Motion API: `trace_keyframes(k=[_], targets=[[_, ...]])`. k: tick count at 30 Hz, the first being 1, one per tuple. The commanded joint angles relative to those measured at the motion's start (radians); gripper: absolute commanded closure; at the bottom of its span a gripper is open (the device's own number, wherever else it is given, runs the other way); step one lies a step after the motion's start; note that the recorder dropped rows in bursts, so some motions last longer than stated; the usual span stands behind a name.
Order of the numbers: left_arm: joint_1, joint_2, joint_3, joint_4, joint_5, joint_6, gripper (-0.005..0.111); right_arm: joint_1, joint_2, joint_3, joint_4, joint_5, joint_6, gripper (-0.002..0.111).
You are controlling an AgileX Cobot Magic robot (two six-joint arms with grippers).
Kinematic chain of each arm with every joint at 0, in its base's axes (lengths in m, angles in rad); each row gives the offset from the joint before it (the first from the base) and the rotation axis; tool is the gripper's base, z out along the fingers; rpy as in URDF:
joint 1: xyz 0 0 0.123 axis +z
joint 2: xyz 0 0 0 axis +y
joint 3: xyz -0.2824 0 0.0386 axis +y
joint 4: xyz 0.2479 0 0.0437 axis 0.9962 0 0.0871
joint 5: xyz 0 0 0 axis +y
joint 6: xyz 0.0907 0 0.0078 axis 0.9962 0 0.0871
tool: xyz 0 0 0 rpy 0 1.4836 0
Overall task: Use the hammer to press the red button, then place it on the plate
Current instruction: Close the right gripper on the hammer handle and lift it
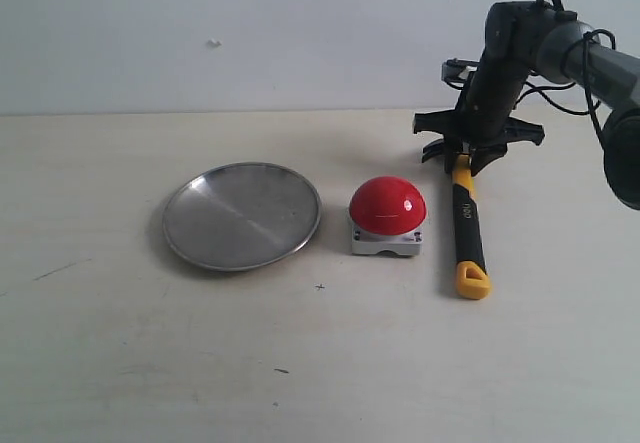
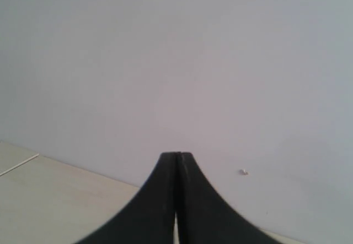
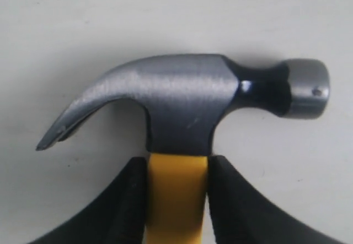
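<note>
1. Now the right pincer point(image 1: 463, 153) pinches the hammer point(image 1: 467, 228) by its yellow handle, just under the head, right of centre in the exterior view.
2. The hammer lies flat on the bench point(image 1: 300, 363).
3. The button point(image 1: 387, 206) sits mid-frame, near the handle but apart from it.
4. The plate point(image 1: 242, 215) lies left of the button.
5. The left pincer point(image 2: 176, 200) is pressed together, facing the wall point(image 2: 176, 62).

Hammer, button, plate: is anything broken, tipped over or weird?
Nothing stands out. The hammer lies flat on the table and looks whole, with the right gripper closed on its yellow handle just below the head. The button sits upright on its base, and the plate lies flat.
</note>
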Motion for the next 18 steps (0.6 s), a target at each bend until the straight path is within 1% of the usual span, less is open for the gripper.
trace_keyframes(k=[1, 4, 15, 18], targets=[[0.003, -0.005, 0.000, 0.001, -0.001, 0.000, 0.107, -0.004, 0.020, 0.004, -0.035, -0.001, -0.051, 0.091], [0.003, -0.005, 0.000, 0.001, -0.001, 0.000, 0.107, -0.004, 0.021, 0.004, -0.041, -0.001, -0.098, 0.108], [0.003, -0.005, 0.000, 0.001, -0.001, 0.000, 0.107, -0.004, -0.006, 0.004, -0.041, -0.001, -0.156, 0.108], [0.003, -0.005, 0.000, 0.001, -0.001, 0.000, 0.107, -0.006, -0.022, 0.004, 0.024, -0.001, -0.202, 0.108]])
